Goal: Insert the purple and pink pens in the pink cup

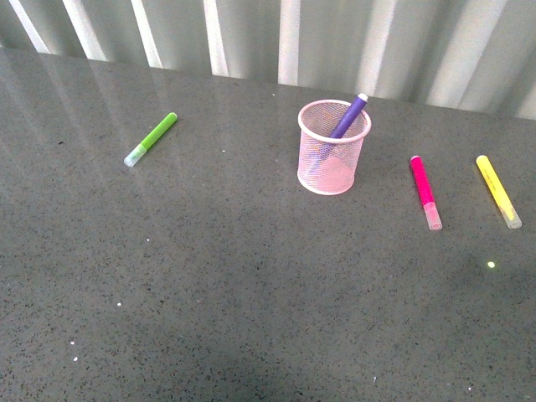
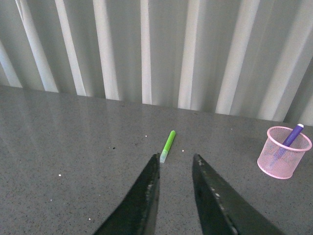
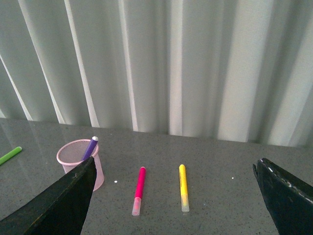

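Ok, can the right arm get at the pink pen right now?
Probably yes. The pink pen lies flat on bare table, apart from the yellow pen and the pink cup, and the right fingers stand wide open, nothing in the way.

A purple pen (image 3: 89,148) leans inside the pink cup (image 3: 73,152), pink pen (image 3: 138,191) and yellow pen (image 3: 183,188) lying nearby.

pink pen (image 1: 425,191): bare tabletop (image 1: 251,293) all round | pink cup (image 1: 343,167) left, yellow pen (image 1: 497,190) right (both well apart)
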Controlling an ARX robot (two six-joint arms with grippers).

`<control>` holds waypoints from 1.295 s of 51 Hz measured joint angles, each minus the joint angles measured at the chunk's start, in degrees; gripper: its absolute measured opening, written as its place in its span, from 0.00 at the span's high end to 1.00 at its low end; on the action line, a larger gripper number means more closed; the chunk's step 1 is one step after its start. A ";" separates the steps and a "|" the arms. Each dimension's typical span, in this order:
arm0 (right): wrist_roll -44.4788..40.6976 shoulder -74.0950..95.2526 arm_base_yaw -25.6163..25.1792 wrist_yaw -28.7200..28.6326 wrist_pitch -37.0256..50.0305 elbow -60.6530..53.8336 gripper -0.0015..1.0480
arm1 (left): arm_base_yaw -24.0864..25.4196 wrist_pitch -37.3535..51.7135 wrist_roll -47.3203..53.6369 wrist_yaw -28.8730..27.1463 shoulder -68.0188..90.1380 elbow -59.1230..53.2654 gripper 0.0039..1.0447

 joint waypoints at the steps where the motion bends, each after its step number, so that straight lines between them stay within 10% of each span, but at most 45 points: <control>1: 0.00 0.00 0.00 0.00 0.00 0.00 0.07 | 0.00 0.00 0.00 0.00 -0.02 -0.02 0.73; 14: -0.17 0.15 -0.11 -0.61 -0.20 0.07 0.07 | 0.00 0.00 0.00 0.00 -0.02 0.00 0.28; 23: -1.79 16.92 -10.71 -23.71 -2.58 9.40 0.07 | 0.00 0.00 0.11 0.04 -0.04 -0.02 0.04; 38: -0.33 61.02 -11.28 -12.33 19.71 36.57 0.07 | 0.00 -0.04 0.11 0.00 -0.04 -0.02 0.06; 55: -2.73 104.17 -3.17 -1.14 -1.14 66.01 0.07 | 0.00 -0.04 0.13 0.00 -0.04 0.00 0.06; 66: -2.40 114.27 1.77 -3.63 -8.96 71.25 0.07 | 0.00 -0.04 0.13 0.00 -0.04 -0.02 0.06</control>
